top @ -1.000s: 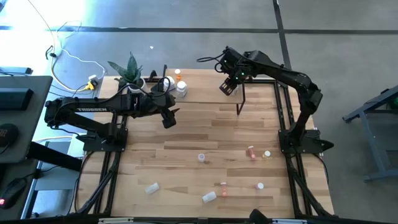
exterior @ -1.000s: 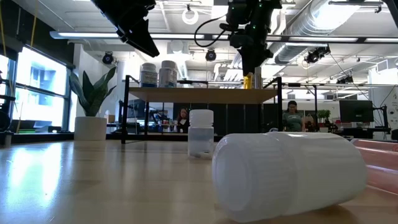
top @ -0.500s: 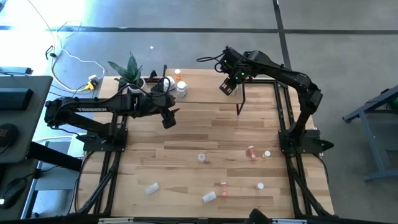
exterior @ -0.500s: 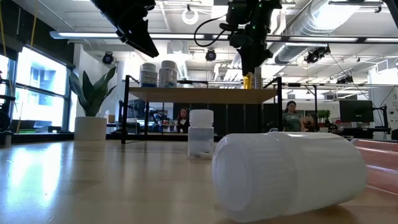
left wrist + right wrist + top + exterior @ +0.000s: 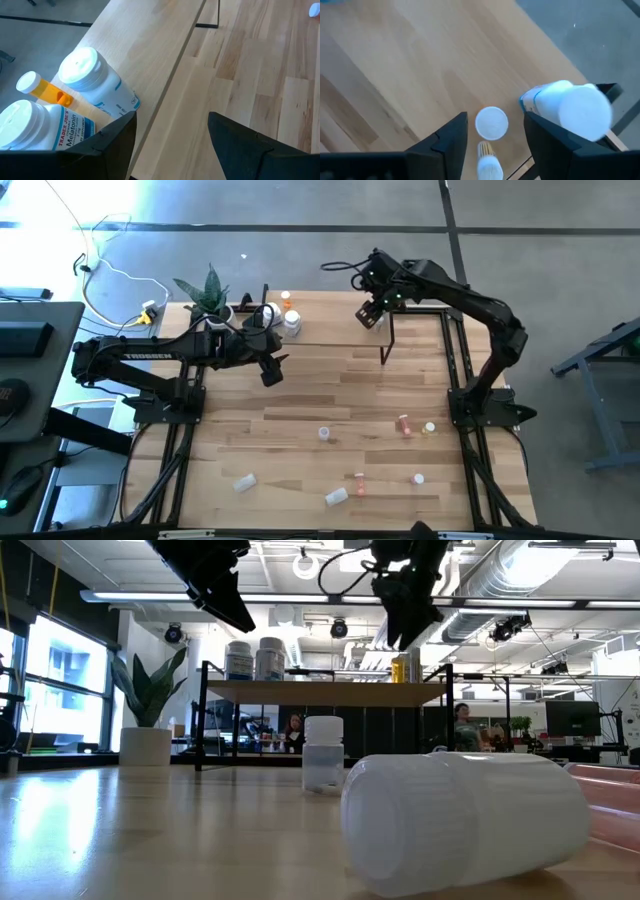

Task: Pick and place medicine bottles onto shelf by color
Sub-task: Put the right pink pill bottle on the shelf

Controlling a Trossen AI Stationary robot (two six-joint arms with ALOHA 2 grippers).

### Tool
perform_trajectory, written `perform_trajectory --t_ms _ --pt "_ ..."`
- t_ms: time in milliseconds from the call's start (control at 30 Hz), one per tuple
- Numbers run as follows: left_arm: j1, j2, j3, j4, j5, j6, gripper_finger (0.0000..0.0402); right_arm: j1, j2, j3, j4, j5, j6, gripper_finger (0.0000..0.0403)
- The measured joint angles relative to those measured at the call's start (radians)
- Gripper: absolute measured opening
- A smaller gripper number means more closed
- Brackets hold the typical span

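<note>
right gripper [image 5: 372,313] lifted, released over shelf [image 5: 150,55]; left gripper [image 5: 170,132] agape | planked table [image 5: 330,395]

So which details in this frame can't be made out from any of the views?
- Bottles on the shelf: too small in the high view to read the labels.
- Amber bottle: low view, partly hidden by the right gripper.
- Melatonin bottle: left wrist view, cut off by the edge and a finger.
- Large white bottle: right wrist view, blurred, label unreadable.
- Person: low view, blurred.
</note>
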Motion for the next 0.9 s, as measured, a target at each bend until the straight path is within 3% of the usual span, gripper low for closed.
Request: perform_trajectory --t_ms 433,900 --pt "0.0 0.0 0.0 0.0 0.0 0.0 0.0236 0.137 -0.136 0.0 -0.017 0.002 0.08 0.0185" --pt "0.0 0.0 0.0 0.001 0.0 0.0 0.0236 0.385 -0.175 -0.003 -0.219 0.141 0.16 0.0185"
